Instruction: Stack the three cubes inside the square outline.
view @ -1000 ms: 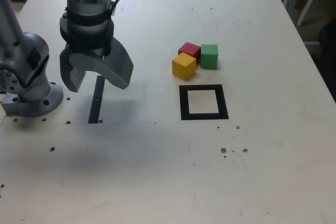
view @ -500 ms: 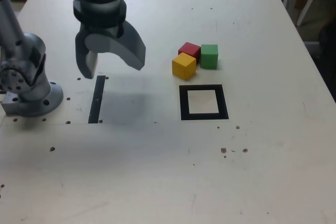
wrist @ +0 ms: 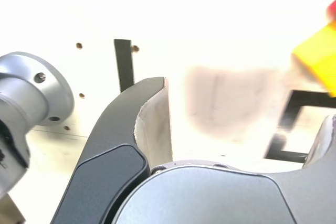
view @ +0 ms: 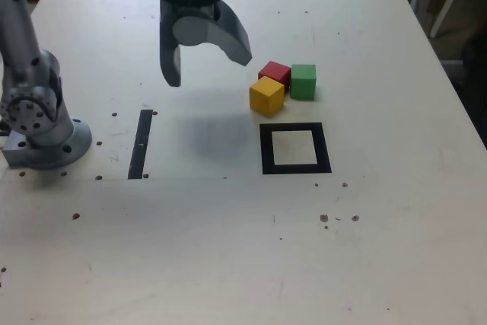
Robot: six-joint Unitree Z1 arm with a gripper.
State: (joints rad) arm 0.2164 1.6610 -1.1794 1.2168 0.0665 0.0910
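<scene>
Cubes cluster right of centre in the exterior view: yellow cube [view: 266, 96] in front, red cube [view: 275, 73] behind it, green cube [view: 303, 81] beside them, all just above the square outline [view: 295, 148], which holds nothing. They look rigid, light and smooth-sided; opposite flat faces seem the best hold. Gripper [view: 207, 65], upper centre-left, hangs wide open and holds nothing.

pale table [view: 380, 249], three cubes [view: 283, 84], square outline [view: 295, 148], tape strip [view: 140, 144]

red [view: 275, 72], yellow [view: 266, 95], green [view: 303, 81] cubes clustered, unstacked — beside empty square outline [view: 295, 166]
</scene>
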